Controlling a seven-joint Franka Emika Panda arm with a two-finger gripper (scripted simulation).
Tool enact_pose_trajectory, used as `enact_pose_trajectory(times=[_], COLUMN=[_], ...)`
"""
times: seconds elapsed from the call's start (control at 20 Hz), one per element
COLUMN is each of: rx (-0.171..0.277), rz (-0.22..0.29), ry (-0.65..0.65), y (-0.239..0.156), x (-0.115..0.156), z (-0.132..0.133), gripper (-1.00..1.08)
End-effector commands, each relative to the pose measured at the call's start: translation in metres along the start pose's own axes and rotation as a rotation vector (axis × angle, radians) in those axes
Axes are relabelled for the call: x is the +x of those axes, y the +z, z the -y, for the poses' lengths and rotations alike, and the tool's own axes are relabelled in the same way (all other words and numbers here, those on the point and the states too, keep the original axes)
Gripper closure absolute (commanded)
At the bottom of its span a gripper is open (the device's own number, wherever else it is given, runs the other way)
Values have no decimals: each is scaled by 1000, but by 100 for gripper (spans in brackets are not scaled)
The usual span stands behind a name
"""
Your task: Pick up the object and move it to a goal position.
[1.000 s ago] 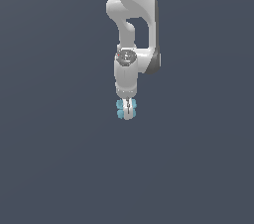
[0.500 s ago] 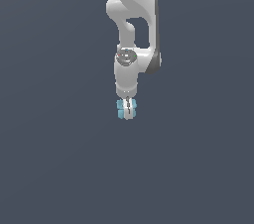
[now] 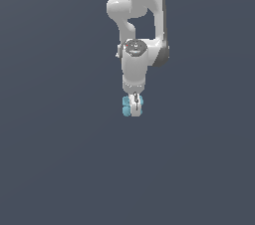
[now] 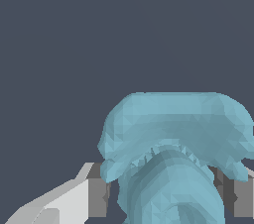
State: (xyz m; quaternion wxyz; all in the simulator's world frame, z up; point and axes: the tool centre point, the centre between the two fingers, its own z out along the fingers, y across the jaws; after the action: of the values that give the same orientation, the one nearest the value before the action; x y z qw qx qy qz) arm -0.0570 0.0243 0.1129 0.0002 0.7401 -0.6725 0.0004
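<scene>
The object [image 3: 127, 106] is a small light-blue lumpy thing with rounded knobs. It sits between the fingers of my white gripper [image 3: 134, 107], which hangs straight down from the arm in the exterior view. The gripper is shut on the object, whose knobs bulge out on both sides of the fingers. In the wrist view the object [image 4: 173, 139] fills the near part of the picture, with a grey finger pad [image 4: 97, 196] pressed against it on one side and another pad [image 4: 242, 196] on the other.
A plain dark grey-blue surface [image 3: 60, 159] fills the rest of both views. No goal marker and no other objects show.
The arm with the object in its gripper has drifted very slightly toward the exterior view's right and a little upward. The grip is unchanged.
</scene>
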Motion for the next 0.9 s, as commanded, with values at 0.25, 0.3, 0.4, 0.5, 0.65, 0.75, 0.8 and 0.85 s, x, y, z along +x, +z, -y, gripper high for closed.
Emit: enact_pose_trajectory(times=[0.25, 0.3, 0.4, 0.5, 0.65, 0.75, 0.8, 0.85], rx=[1, 1, 1, 1, 1, 1, 0, 0], rz=[-2, -3, -3, -3, -3, -3, -2, -2], ry=[0, 1, 1, 1, 1, 0, 0, 0], y=[-61, -71, -90, -110, -139, -156, -164, -171], x=[-41, -48, -61, -74, -94, -106, -112, -117], z=[13, 15, 20, 24, 31, 35, 37, 39], gripper=[108, 108, 108, 108, 108, 108, 108, 108])
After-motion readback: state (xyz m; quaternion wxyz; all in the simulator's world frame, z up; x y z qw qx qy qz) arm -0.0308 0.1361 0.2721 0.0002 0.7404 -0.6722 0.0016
